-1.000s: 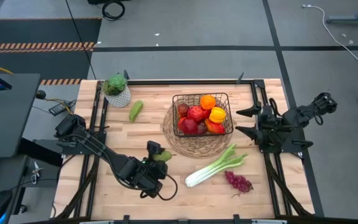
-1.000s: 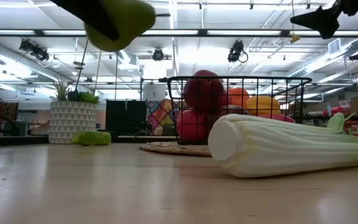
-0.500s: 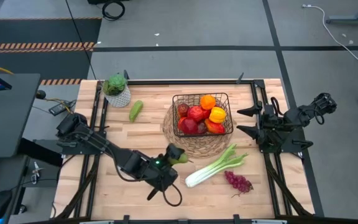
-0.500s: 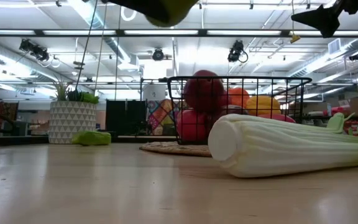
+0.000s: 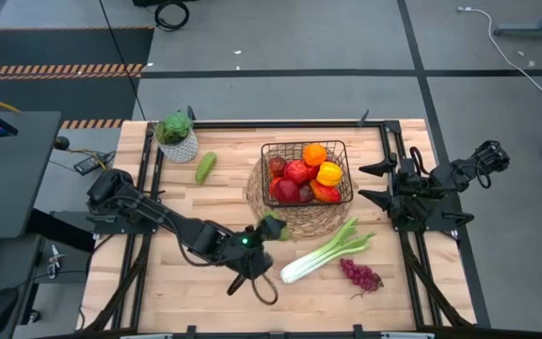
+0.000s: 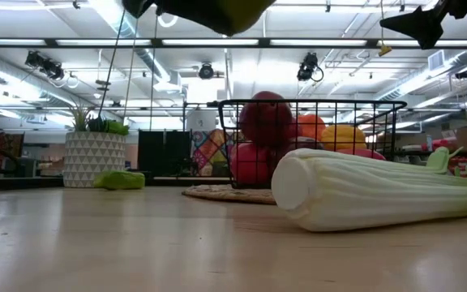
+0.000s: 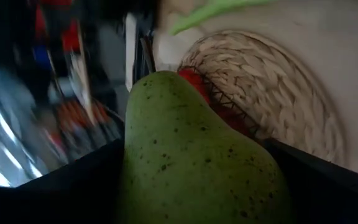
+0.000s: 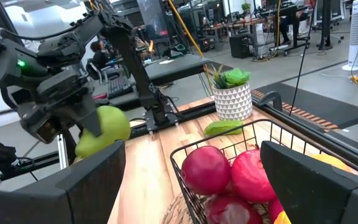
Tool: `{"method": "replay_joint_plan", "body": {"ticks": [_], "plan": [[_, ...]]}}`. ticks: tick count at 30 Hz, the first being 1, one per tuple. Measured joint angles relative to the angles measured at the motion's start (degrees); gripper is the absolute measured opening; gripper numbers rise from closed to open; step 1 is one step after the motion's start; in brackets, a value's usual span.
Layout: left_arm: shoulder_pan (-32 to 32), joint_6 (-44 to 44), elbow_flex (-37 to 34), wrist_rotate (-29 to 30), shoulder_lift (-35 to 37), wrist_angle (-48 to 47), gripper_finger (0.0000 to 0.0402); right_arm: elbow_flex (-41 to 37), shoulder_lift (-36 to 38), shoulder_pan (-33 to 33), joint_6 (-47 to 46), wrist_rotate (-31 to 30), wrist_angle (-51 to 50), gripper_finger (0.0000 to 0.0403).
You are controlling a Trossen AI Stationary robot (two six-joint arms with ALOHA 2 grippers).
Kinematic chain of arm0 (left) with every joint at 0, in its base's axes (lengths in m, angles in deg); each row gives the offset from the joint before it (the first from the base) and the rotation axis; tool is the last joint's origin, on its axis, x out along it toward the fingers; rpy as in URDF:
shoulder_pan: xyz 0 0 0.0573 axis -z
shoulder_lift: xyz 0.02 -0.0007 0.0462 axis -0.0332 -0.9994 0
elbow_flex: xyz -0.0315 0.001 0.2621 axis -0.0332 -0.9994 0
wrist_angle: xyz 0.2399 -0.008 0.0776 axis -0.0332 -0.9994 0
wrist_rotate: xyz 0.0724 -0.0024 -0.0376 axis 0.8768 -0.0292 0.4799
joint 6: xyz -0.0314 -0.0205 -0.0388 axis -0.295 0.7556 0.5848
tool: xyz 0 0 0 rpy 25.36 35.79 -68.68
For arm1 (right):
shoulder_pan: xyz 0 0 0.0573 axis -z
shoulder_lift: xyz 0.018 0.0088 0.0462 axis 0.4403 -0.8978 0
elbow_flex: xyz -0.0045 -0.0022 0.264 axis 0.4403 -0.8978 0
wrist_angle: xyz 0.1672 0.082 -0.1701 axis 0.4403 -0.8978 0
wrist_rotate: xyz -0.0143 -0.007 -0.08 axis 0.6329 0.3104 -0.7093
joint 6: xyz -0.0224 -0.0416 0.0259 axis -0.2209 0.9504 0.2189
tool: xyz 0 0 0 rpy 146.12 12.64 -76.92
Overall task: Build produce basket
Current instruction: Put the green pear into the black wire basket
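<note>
Here the left claw [image 5: 269,229] holds a pear [image 5: 273,227] over the mat's edge [image 5: 280,232].

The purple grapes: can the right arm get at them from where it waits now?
Probably yes. The right gripper waits open beside the basket, and the grapes lie bare on the table on its side. The celery is beside them, not over them. The left gripper holds a pear farther off.

A round woven mat [image 5: 294,218] lies on the wooden table [image 5: 158,282], just beside the left gripper and partly under it. A potted plant [image 5: 176,135] in a white patterned pot stands at the table's far corner, well apart from both grippers, farthest from the right one.
</note>
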Motion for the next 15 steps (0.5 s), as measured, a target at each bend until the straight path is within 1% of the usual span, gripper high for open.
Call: {"method": "replay_joint_plan", "body": {"ticks": [2, 5, 13, 15], "plan": [[-1.0, 9.1, 0.0, 0.0, 0.0, 0.0, 0.0366, 0.0, 0.0, 0.0, 0.0, 0.0, 0.0, 0.0376], [-3.3, 18.1, 0.0, -1.2, 0.2, -0.4, 0.0367, 0.0, 0.0, 0.0, 0.0, 0.0, 0.0, 0.0376], [-11.3, 28.0, -0.2, -16.7, 4.3, -8.0, 0.0367, 0.0, -0.1, 0.0, 0.0, 0.1, 0.1, 0.0376], [-13.8, 29.1, -1.5, -21.5, 5.7, -7.0, 0.0367, 0.0, -0.2, 0.0, -0.1, 0.3, 0.1, 0.0376]]}}
